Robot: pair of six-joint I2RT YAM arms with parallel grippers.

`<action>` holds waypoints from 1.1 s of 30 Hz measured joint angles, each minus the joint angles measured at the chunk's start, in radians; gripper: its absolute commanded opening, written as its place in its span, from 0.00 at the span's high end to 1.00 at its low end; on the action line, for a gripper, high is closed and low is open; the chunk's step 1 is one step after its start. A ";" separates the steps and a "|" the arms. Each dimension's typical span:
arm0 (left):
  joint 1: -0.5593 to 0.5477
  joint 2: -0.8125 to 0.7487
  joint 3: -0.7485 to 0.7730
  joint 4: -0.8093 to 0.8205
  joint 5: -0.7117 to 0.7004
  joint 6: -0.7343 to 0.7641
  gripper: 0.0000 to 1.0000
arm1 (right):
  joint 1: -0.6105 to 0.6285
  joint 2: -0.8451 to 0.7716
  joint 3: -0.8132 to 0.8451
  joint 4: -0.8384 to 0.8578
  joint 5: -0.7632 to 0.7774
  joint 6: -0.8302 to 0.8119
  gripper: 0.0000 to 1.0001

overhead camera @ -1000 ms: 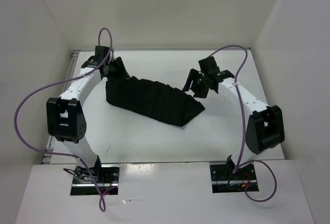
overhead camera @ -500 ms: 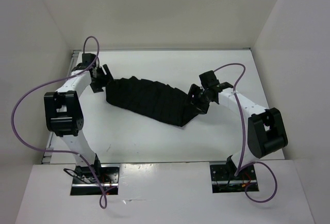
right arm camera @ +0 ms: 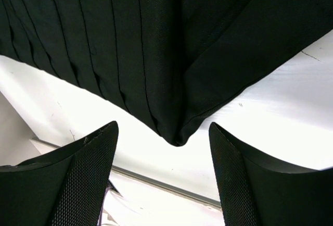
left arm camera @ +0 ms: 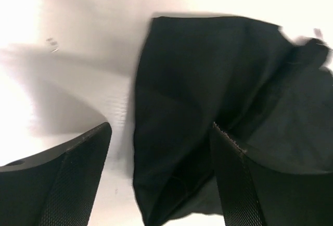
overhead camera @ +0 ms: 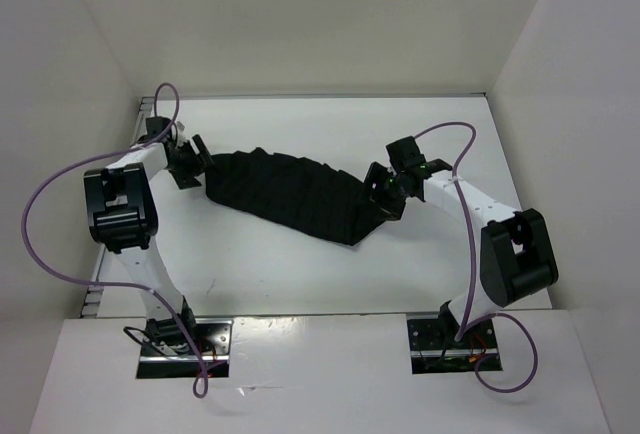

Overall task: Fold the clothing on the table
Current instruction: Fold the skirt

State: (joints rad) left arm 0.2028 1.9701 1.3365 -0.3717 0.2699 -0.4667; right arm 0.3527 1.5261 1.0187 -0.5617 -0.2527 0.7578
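Item 1, the clothing (overhead camera: 290, 194): one black pleated garment lying flat near the middle of the table (overhead camera: 300, 274). In the top view it forms a long band that runs from about 10 o'clock down to about 4 o'clock. The far edge is jagged with pleats and the near edge narrows to a point at roughly 5 o'clock. White tabletop shows on every side of it.

Item 2, left gripper (overhead camera: 190, 162): sits at the garment's 9 o'clock end, just beside the cloth edge. In the left wrist view the left gripper (left arm camera: 161, 129) has its two fingers (left arm camera: 73, 179) spread wide. The folded end of the clothing (left arm camera: 208, 80) lies on the table (left arm camera: 78, 54) between and beyond them, and nothing is pinched. That view is blurred.

Item 3, right gripper (overhead camera: 385, 189): sits at the garment's 3 o'clock end, over the cloth's edge. In the right wrist view the right gripper (right arm camera: 164, 127) is also spread wide and grips nothing. A pleated corner of the clothing (right arm camera: 130, 38) points at the gap between the fingertips, with bare table (right arm camera: 270, 127) around it.

Item 4, purple cable (overhead camera: 40, 214): loops out at 9 o'clock from the left arm; a second loop rises over the right arm
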 measured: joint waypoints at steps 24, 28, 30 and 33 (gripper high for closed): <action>0.027 0.086 -0.074 0.129 0.545 0.000 0.38 | 0.000 0.003 0.000 0.002 0.001 -0.008 0.24; 0.003 0.092 -0.087 0.111 0.550 0.010 0.60 | 0.000 0.003 0.000 0.002 0.001 -0.009 0.24; -0.019 0.092 -0.101 0.095 0.546 0.021 0.93 | 0.000 0.003 0.000 0.002 -0.003 -0.017 0.26; -0.063 0.092 -0.121 0.074 0.537 0.021 1.00 | 0.010 0.008 0.018 0.000 -0.021 -0.040 0.53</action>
State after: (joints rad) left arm 0.1402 2.0624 1.2156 -0.2981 0.8066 -0.4454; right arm 0.3622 1.5345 1.0367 -0.5621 -0.2741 0.7174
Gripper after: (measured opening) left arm 0.032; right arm 0.604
